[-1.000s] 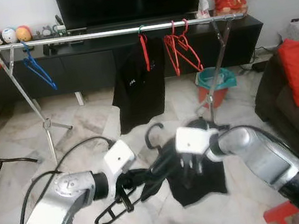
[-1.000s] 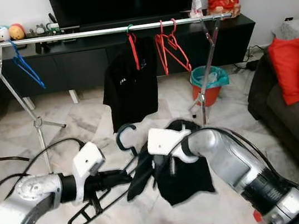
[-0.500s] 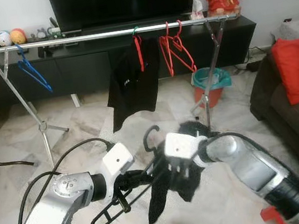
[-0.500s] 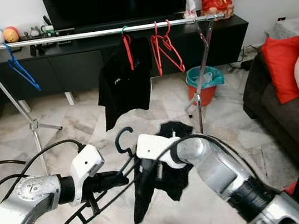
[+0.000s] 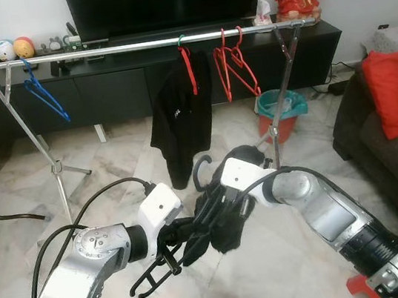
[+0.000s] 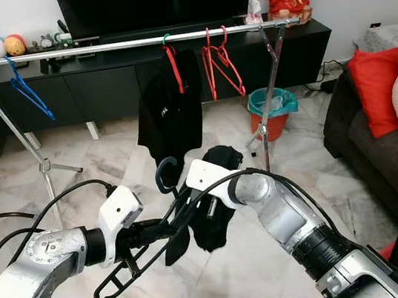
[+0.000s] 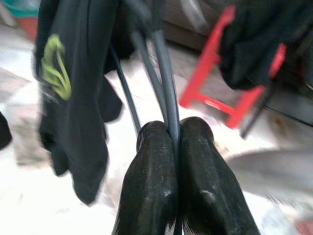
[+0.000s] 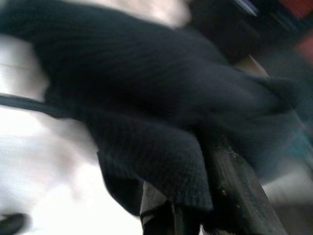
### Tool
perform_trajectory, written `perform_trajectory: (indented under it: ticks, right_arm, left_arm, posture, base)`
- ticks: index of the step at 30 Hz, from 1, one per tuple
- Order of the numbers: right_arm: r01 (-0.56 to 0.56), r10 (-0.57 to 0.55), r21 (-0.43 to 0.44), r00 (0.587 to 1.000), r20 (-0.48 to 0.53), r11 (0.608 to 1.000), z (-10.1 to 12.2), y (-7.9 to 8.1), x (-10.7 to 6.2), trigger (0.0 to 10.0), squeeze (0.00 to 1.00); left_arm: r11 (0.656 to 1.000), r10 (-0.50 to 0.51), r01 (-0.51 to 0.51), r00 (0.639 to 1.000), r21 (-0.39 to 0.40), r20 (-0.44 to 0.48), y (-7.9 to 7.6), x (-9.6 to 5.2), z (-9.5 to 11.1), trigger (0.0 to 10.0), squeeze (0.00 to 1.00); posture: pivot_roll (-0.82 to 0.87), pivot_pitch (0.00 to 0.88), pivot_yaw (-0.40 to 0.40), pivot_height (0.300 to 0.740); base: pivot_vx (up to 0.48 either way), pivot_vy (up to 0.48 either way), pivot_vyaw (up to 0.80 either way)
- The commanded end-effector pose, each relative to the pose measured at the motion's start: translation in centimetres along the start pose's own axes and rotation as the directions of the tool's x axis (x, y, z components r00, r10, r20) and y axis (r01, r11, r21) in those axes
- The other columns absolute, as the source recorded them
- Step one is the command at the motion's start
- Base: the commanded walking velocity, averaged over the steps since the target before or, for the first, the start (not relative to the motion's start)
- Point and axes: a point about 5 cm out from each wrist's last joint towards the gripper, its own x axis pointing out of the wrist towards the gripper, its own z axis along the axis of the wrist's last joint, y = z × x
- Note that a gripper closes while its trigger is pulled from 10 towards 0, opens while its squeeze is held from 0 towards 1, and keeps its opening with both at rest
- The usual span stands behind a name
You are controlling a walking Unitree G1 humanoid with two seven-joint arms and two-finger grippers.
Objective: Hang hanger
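Your left gripper (image 7: 168,147) jaws clench the black hanger (image 5: 171,252); right gripper (image 5: 226,203) grips black garment (image 5: 221,224); rail (image 5: 131,47) lies up ahead.

Your right gripper (image 5: 221,204) has pulled the black cloth (image 5: 218,225) left, bunching it against the hanger (image 5: 170,249).

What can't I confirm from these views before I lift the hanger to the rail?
- Right gripper: right wrist view, the black garment drapes over its fingers; grip unclear.
- Black hanger: eye views, its right end is hidden at the garment and right gripper, so whether the cloth is threaded on is unclear.
- Left gripper: shut on hanger wires; the background is blurred.
- Rail: its ends are in view.
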Motion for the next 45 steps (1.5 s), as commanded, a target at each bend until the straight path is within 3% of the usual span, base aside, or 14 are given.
perform_trajectory:
  ticks: [1, 6, 9, 13, 22, 30, 38, 40, 45]
  right_arm:
    - [0.192, -0.192, 0.000, 0.981, -0.028, 0.981, -0.4, -3.9, -1.0, 10.0, 0.00]
    - [0.253, -0.252, -0.003, 0.966, -0.057, 0.968, -1.0, -4.6, -0.9, 10.0, 0.00]
    - [0.298, -0.296, 0.027, 0.953, -0.065, 0.954, -1.2, -5.2, -1.0, 10.0, 0.00]
    - [0.265, -0.262, 0.070, 0.964, -0.040, 0.962, -0.5, -4.8, -0.6, 10.0, 0.00]
    - [0.247, -0.244, 0.077, 0.969, -0.043, 0.966, -0.3, -4.0, 0.1, 10.0, 0.00]
    - [0.224, -0.222, 0.079, 0.974, -0.034, 0.971, 0.1, -3.4, 0.3, 10.0, 0.00]
    - [0.217, -0.215, 0.087, 0.976, -0.034, 0.972, 0.2, -3.1, 0.5, 10.0, 0.00]
    - [0.218, -0.216, 0.089, 0.976, -0.033, 0.972, 0.3, -3.1, 0.5, 10.0, 0.00]
    - [0.218, -0.216, 0.088, 0.976, -0.032, 0.972, 0.4, -3.1, 0.6, 10.0, 0.00]
  left_arm:
    - [0.991, -0.137, 0.137, 0.990, 0.002, -0.025, -1.8, 0.4, -0.2, 10.0, 0.00]
    - [0.988, -0.152, 0.153, 0.987, 0.008, -0.051, -2.0, 0.0, -0.4, 10.0, 0.00]
    - [0.994, -0.108, 0.109, 0.993, 0.019, -0.056, -1.5, -0.2, -0.4, 10.0, 0.00]
    - [0.998, -0.048, 0.050, 0.998, 0.041, -0.048, -0.7, 0.0, -0.2, 10.0, 0.00]
    - [0.988, 0.139, -0.139, 0.990, 0.059, 0.009, 1.2, 0.9, 1.1, 10.0, 0.00]
    - [0.982, 0.181, -0.181, 0.983, 0.056, -0.010, 1.3, 1.5, 1.0, 10.0, 0.00]
    - [0.990, 0.132, -0.123, 0.984, 0.075, -0.123, 0.7, 1.1, -0.4, 10.0, 0.00]
    - [0.983, 0.172, -0.156, 0.967, 0.095, -0.189, 1.2, 0.7, -1.1, 10.0, 0.00]
    - [0.968, 0.245, -0.225, 0.943, 0.109, -0.225, 2.0, 0.6, -1.5, 10.0, 0.00]
  posture:
    - [0.09, 0.000, -0.059, 0.740]
    - [0.09, 0.000, -0.058, 0.740]
    - [0.09, 0.000, -0.056, 0.740]
    - [0.09, 0.000, -0.056, 0.740]
    - [0.10, 0.000, -0.058, 0.740]
    - [0.10, 0.000, -0.056, 0.740]
    - [0.10, 0.000, -0.054, 0.740]
    - [0.10, 0.000, -0.054, 0.740]
    - [0.11, 0.000, -0.057, 0.740]
  base:
    - [0.000, 0.000, 0.00]
    - [0.000, 0.000, 0.00]
    - [0.000, 0.000, 0.00]
    - [0.000, 0.000, 0.00]
    - [0.000, 0.000, 0.00]
    - [0.000, 0.000, 0.00]
    - [0.000, 0.000, 0.00]
    - [0.000, 0.000, 0.00]
    - [0.000, 0.000, 0.00]
